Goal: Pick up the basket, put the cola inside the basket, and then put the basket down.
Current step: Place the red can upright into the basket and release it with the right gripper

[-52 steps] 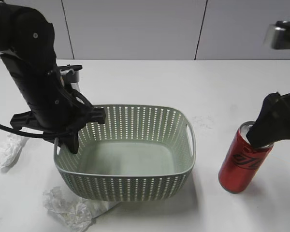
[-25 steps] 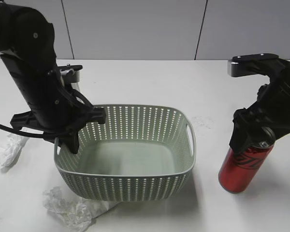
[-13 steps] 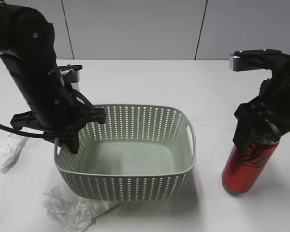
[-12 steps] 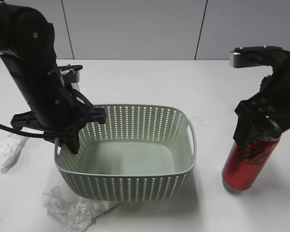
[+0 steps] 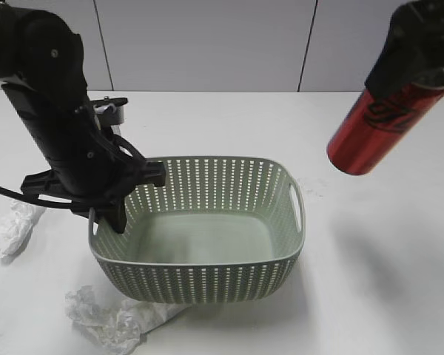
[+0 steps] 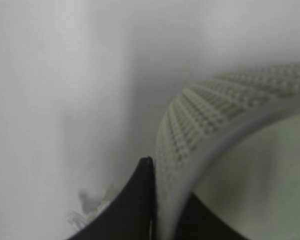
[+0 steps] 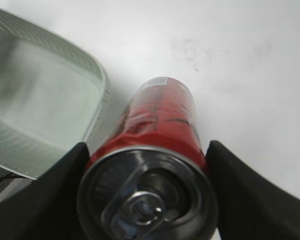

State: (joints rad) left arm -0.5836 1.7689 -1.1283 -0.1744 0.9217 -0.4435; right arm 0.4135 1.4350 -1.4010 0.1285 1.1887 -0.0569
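The pale sage-green basket (image 5: 200,229) sits at centre, its left rim pinched by my left gripper (image 5: 107,214). In the left wrist view the basket wall (image 6: 190,135) runs between the two dark fingers, which are shut on it. My right gripper (image 5: 411,55) is shut on the top of the red cola can (image 5: 381,122) and holds it tilted high in the air, right of the basket. In the right wrist view the cola (image 7: 157,145) sits between both fingers, silver top toward the camera, with the basket (image 7: 45,110) below at the left.
Crumpled white plastic lies on the white table (image 5: 370,259) in front of the basket's left corner (image 5: 111,319) and at the far left (image 5: 15,225). A grey panelled wall runs behind the table.
My right gripper has lifted the cola off the table and carried it high up, tilted. The basket has shifted slightly in my left gripper's hold.
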